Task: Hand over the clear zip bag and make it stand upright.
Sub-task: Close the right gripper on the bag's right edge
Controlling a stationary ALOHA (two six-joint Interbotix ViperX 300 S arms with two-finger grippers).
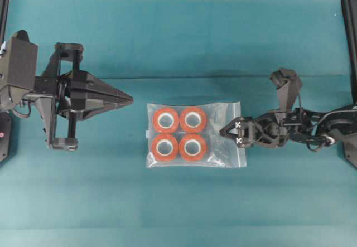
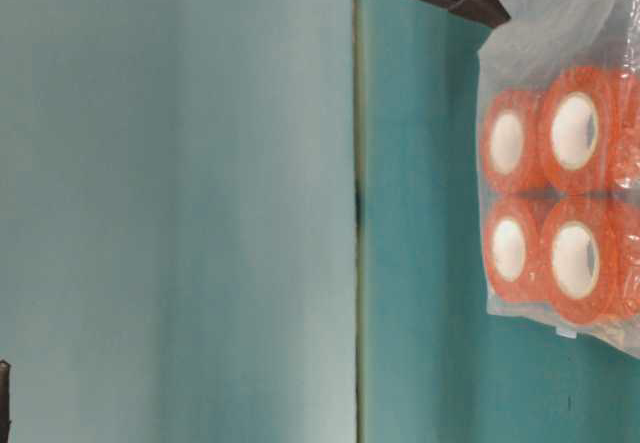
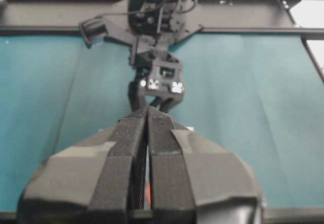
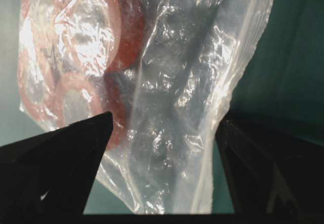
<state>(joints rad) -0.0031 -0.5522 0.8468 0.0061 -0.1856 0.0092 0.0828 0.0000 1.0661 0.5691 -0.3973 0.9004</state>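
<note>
Your crinkly clear zip bag [image 1: 193, 134] of four orange rolls lies flat mid-table on the teal cloth [image 1: 178, 40]. Your right gripper [image 1: 228, 132], jaws spread wide, straddles its right edge, ready to pinch. Your left gripper [image 1: 129, 98] waits clenched, empty, well left.

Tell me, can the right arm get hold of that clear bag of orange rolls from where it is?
Probably yes. The right gripper stands open at the zip-strip end of the clear zip bag, its fingers either side of the plastic, with nothing between them and the bag.
</note>
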